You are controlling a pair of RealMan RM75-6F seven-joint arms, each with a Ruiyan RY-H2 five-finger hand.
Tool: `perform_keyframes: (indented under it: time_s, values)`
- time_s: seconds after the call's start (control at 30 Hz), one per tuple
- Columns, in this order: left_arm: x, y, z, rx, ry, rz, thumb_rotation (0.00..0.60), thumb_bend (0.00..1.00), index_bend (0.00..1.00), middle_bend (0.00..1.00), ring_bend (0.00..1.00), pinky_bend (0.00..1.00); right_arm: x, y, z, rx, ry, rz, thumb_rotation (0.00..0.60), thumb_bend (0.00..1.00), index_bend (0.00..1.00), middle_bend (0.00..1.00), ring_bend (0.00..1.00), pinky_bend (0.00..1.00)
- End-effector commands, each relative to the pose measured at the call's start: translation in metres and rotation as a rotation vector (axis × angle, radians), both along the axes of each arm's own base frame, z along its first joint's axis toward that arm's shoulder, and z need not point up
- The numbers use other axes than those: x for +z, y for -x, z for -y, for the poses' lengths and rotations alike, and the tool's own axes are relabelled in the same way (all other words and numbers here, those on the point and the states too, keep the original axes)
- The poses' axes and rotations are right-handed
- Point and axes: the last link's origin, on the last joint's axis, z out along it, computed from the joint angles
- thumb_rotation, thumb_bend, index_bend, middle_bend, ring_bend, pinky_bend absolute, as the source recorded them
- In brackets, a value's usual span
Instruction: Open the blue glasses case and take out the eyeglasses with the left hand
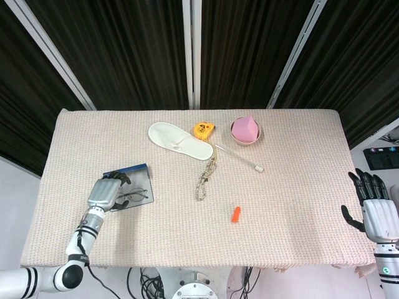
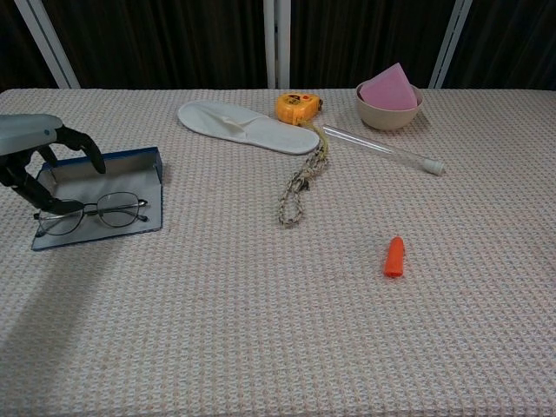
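Two hands in frame. Nearest on woven beige tablecloth point(image 2: 261, 347): small orange cylinder-like piece point(image 2: 394, 257), smooth, lying alone right of centre. Further left, blue glasses case point(image 2: 130, 161) lying open, flat grey lining up, thin blue rim. Wire-frame eyeglasses point(image 2: 113, 211) with clear lenses resting on lining near front edge. Left hand point(image 2: 30, 148) silver-backed, black fingers point(image 2: 87, 152) curled down over left end of case, arched like a claw; lower fingertips at left lens area, contact with frame unclear, nothing lifted. Left forearm reaching in from near-left table edge in head view, hand point(image 1: 106, 194) palm down over case. Mid-table: braided tan rope point(image 2: 300, 187), knotted, limp. Beyond that, clear tube point(image 2: 382, 149) lying diagonal, white flat slipper point(image 2: 248, 126), yellow tape measure point(image 2: 297, 106) rounded. Farthest: beige bowl point(image 2: 388, 113) holding pink cone shape point(image 2: 389, 89). Right hand point(image 1: 374, 208) off table at right edge, level, fingers spread, holding nothing.
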Motion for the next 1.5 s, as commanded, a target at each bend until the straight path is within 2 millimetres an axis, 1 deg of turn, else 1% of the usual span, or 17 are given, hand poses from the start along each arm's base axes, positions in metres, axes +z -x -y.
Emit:
perform_keyframes:
  time_s: [0.03,0.13,0.27,0.43,0.7,0.87,1.0,1.07,1.17,1.27,1.5]
  values:
    - [-0.012,0.009,0.005,-0.013,-0.006,-0.053,0.6,0.28,0.33,0.21,0.14,0.29,0.0,0.0,0.0,-0.002,0.0,0.0,0.6,0.33,0.0,0.0,0.0,0.0]
    - [-0.018,0.012,0.007,-0.027,-0.015,-0.078,0.6,0.28,0.34,0.25,0.2,0.37,0.0,0.001,0.0,-0.003,-0.001,-0.001,0.6,0.33,0.0,0.0,0.0,0.0]
    - [-0.02,0.014,0.006,-0.039,-0.044,-0.093,0.6,0.29,0.36,0.29,0.25,0.41,-0.001,0.001,0.0,-0.004,-0.003,-0.003,0.6,0.33,0.0,0.0,0.0,0.0]
    - [-0.024,0.018,0.006,-0.034,-0.049,-0.102,0.6,0.3,0.38,0.31,0.28,0.43,-0.001,0.001,0.0,-0.007,-0.004,-0.004,0.6,0.33,0.0,0.0,0.0,0.0]
    - [-0.033,0.016,0.004,-0.052,-0.051,-0.11,0.6,0.3,0.43,0.35,0.3,0.44,-0.002,0.001,0.001,-0.007,-0.007,-0.005,0.6,0.33,0.0,0.0,0.0,0.0]
    - [-0.037,0.021,0.005,-0.052,-0.04,-0.16,0.6,0.32,0.49,0.37,0.33,0.45,-0.001,0.003,0.001,-0.013,-0.006,-0.002,0.6,0.33,0.0,0.0,0.0,0.0]
    - [-0.04,0.019,0.008,-0.062,-0.036,-0.178,0.6,0.35,0.55,0.4,0.35,0.45,-0.002,0.004,0.001,-0.016,-0.01,-0.003,0.6,0.33,0.0,0.0,0.0,0.0]
    - [-0.041,0.018,0.008,-0.07,-0.042,-0.183,0.6,0.37,0.6,0.43,0.37,0.46,-0.002,0.004,0.001,-0.017,-0.011,-0.003,0.6,0.33,0.0,0.0,0.0,0.0]
    - [-0.04,0.014,0.009,-0.079,-0.052,-0.176,0.6,0.39,0.66,0.47,0.4,0.48,-0.001,0.004,0.001,-0.016,-0.008,0.0,0.6,0.33,0.0,0.0,0.0,0.0]
    - [-0.038,0.01,0.011,-0.1,-0.068,-0.163,0.6,0.4,0.7,0.51,0.43,0.51,-0.001,0.004,0.001,-0.016,-0.008,0.001,0.6,0.33,0.0,0.0,0.0,0.0]
    - [-0.029,-0.003,0.018,-0.154,-0.095,-0.13,0.6,0.4,0.77,0.57,0.48,0.56,-0.001,0.002,0.001,-0.011,-0.009,-0.001,0.6,0.33,0.0,0.0,0.0,0.0]
